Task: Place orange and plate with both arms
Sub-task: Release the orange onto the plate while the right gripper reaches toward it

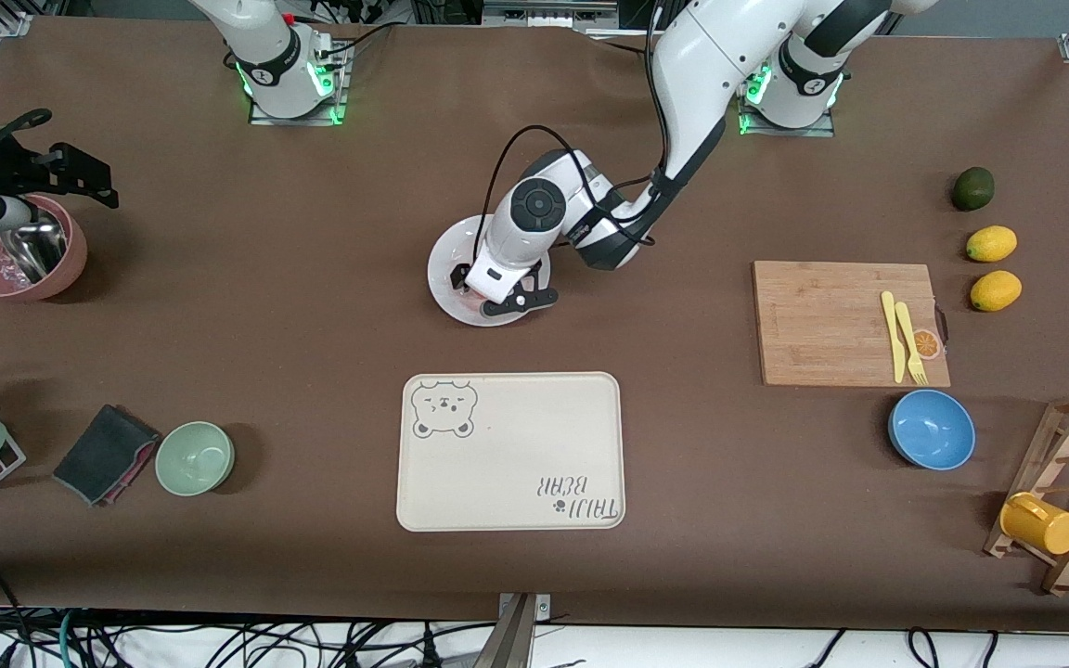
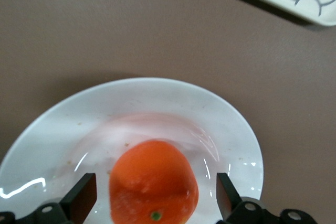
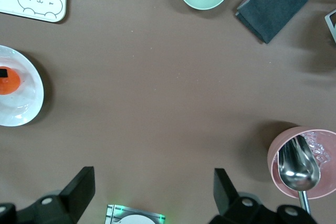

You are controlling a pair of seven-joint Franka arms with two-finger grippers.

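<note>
The white plate (image 1: 446, 269) lies mid-table, farther from the front camera than the bear tray. The orange (image 2: 154, 182) sits on the plate (image 2: 157, 98). My left gripper (image 1: 477, 295) is down over the plate. In the left wrist view it (image 2: 155, 198) is open, one finger on each side of the orange with a gap at both. In the right wrist view, my right gripper (image 3: 152, 192) is open and empty, waiting high over the table by its own base. That view also shows the plate (image 3: 23, 111) and the orange (image 3: 9, 82).
A cream bear tray (image 1: 511, 455) lies nearer the front camera than the plate. A cutting board (image 1: 831, 320), a blue bowl (image 1: 931, 429), two lemons and an avocado (image 1: 972, 188) are toward the left arm's end. A green bowl (image 1: 194, 457), a grey cloth (image 1: 106, 453) and a pink bowl (image 1: 66, 269) are toward the right arm's end.
</note>
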